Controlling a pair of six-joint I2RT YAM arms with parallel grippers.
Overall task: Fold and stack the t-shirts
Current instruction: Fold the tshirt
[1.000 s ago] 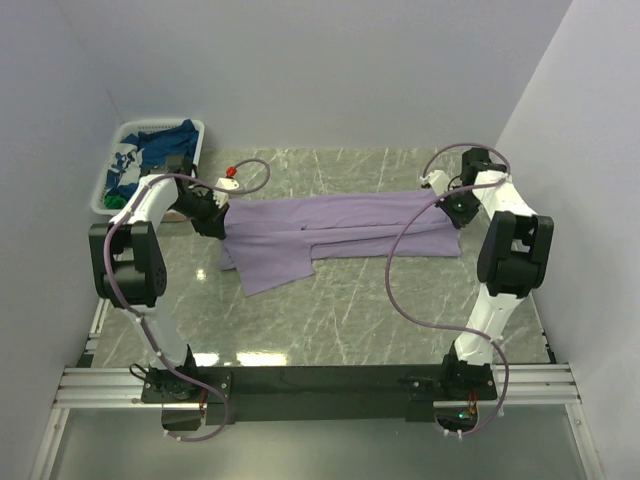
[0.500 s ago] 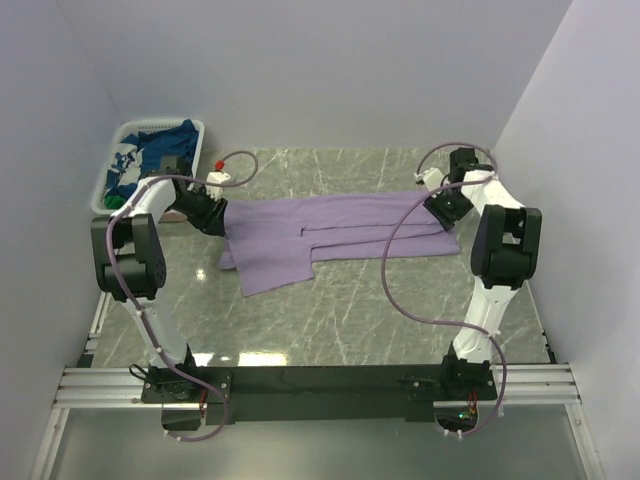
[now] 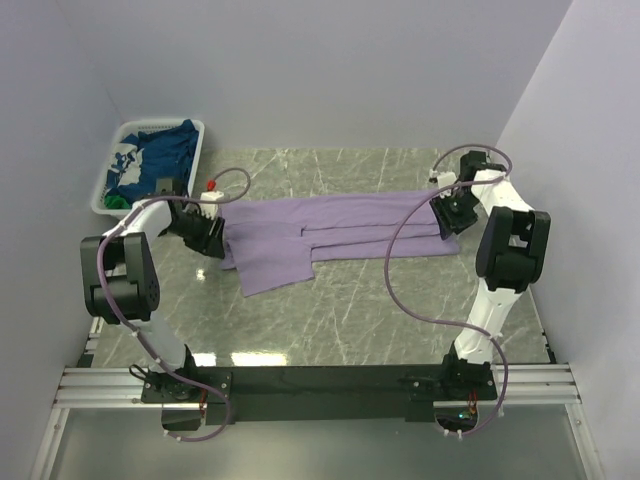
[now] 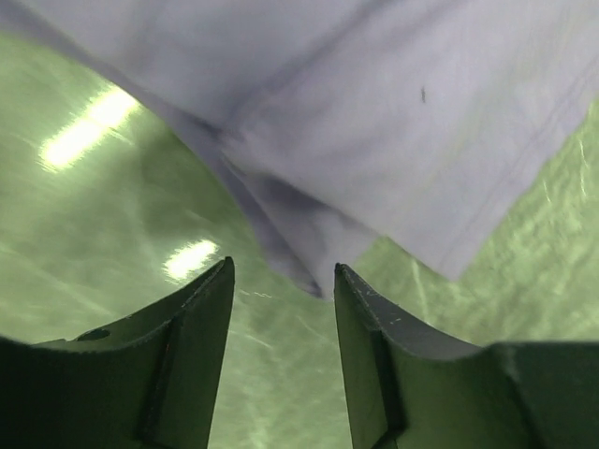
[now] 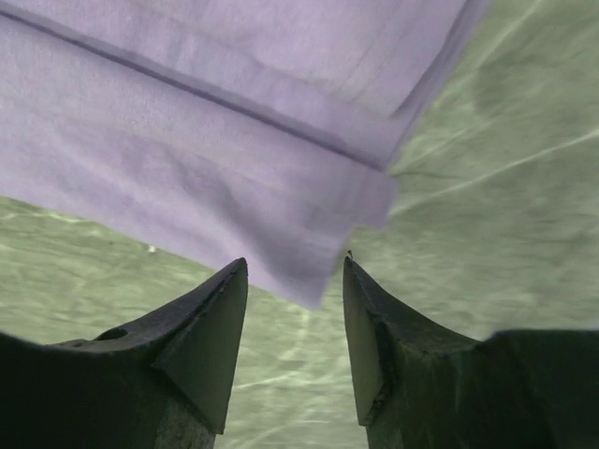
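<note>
Between the dark fingers of the left gripper (image 4: pixel 284 271), glossy green-grey marbled tabletop (image 4: pixel 112 234) and the tip of a lavender fold: jaws parted, nothing pinched. Hovers low at the left end of the large plain lavender-purple cloth t-shirt (image 4: pixel 374 112), with a rumpled fold of the shirt's edge pointing down toward the gap and reaching just past the fingertips. Beyond that fold, smooth cloth with a stitched hem running off toward the right side of the left wrist view.

Over at the shirt's right end, much the same for the right gripper (image 5: pixel 293 267): jaws apart, gripping nothing, tips aimed at the shiny table. Just ahead of the gap, a layered corner of the lavender shirt, several thicknesses stacked, with a dark seam line crossing them. Contact between cloth and fingers: unclear.

Seen from above, lavender shirt spread flat across the middle of the table, folded lengthwise into a long band reaching from one gripper to the other, with a wider flap jutting toward the near edge at the left end. Both white arms bent inward over the band's two ends.

At the far left corner, beside the wall, a white slatted plastic basket (image 3: pixel 160 124) holding a crumpled navy blue t-shirt with white print (image 3: pixel 160 148), plus a sliver of green cloth (image 3: pixel 118 200) at the basket's near end, just behind the left arm. Well apart from the lavender shirt.
</note>
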